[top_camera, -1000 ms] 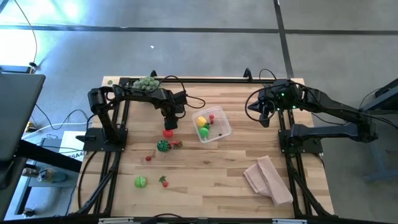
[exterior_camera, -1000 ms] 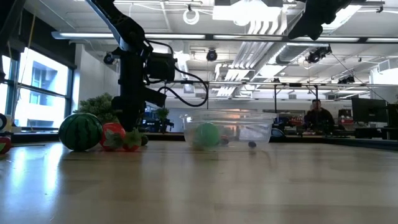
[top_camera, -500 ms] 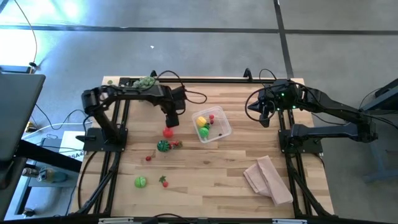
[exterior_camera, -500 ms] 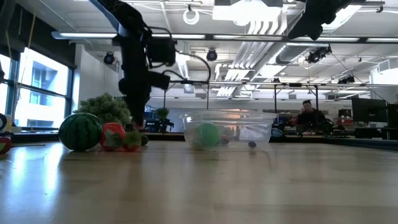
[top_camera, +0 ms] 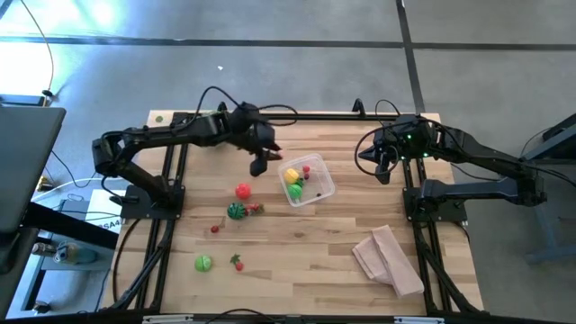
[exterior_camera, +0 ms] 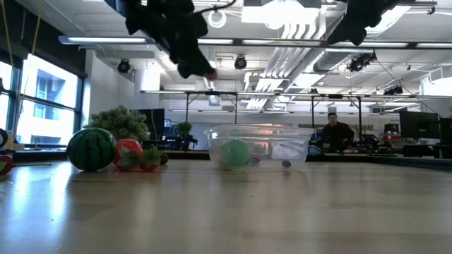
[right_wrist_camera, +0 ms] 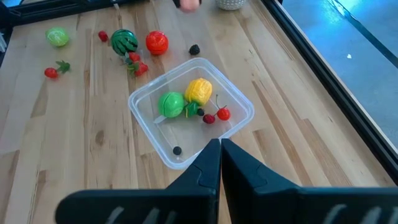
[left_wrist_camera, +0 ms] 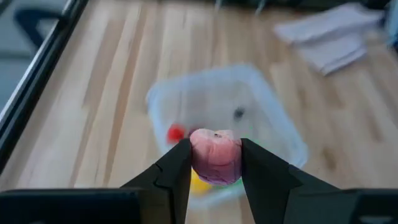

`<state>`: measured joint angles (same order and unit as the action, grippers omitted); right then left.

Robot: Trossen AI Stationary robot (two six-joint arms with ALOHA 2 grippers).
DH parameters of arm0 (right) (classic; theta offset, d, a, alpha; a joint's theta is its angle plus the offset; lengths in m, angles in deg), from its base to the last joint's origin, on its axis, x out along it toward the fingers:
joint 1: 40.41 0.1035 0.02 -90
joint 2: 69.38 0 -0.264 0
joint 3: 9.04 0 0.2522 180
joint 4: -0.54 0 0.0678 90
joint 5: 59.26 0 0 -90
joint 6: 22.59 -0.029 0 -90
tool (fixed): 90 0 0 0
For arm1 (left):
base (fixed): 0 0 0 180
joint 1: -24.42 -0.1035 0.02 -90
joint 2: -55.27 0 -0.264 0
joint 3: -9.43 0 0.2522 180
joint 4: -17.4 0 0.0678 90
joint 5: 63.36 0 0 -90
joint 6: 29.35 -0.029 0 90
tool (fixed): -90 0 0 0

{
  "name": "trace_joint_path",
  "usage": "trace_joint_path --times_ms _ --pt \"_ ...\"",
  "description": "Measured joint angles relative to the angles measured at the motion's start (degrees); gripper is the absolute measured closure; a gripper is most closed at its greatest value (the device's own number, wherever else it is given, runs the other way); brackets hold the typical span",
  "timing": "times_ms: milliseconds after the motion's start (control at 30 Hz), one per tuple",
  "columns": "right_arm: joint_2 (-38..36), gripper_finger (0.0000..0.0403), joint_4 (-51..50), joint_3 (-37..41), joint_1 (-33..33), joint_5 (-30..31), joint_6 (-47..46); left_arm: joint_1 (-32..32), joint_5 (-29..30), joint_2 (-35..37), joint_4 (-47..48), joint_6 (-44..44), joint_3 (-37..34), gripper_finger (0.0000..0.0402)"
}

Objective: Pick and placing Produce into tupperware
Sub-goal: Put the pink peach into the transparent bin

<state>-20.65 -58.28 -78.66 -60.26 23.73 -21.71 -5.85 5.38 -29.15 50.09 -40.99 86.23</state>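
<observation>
Produce: a pinkish piece (left_wrist_camera: 215, 155) sits clenched in the left claw (left_wrist_camera: 215, 163), just short of the tupperware (left_wrist_camera: 273, 124) (rim beneath); releasing early bounces it out.

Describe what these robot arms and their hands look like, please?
Two dark, near-black jointed arms on black frames, with black cables looping along them. Each ends in a hand of two flat, dark fingers: the left hand and the right hand. A small green light glows on the right arm.
</observation>
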Motion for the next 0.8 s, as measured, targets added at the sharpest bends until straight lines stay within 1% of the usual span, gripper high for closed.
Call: trace_joint_path --times_ms 133,300,333,500,700,800 --pt "0.00 0.0399 0.00 0.00 -0.01 -0.01 0.00 0.65 -4.20 -1.45 -7.36 -0.09 0.08 0.0284" --pt "0.00 0.0399 0.00 0.00 -0.01 0.01 0.00 2.47 -4.87 -5.87 -13.85 -0.60 0.16 0.0284" --pt "0.00 0.0399 0.00 0.00 -0.01 0.01 0.00 2.77 -4.85 -7.07 -14.00 -0.82 0.44 0.0284" --pt "0.00 0.0399 0.00 0.00 0.00 0.01 0.00 4.49 -3.73 -13.59 -10.10 -3.12 5.13 0.0284" --pt "0.02 0.0399 0.00 0.00 0.01 0.00 0.00 6.35 -1.86 -21.62 2.10 -7.52 13.98 0.0284" --pt "0.02 0.0399 0.00 0.00 0.01 -0.02 0.00 7.58 1.05 -25.69 7.52 -10.27 19.31 0.0284"
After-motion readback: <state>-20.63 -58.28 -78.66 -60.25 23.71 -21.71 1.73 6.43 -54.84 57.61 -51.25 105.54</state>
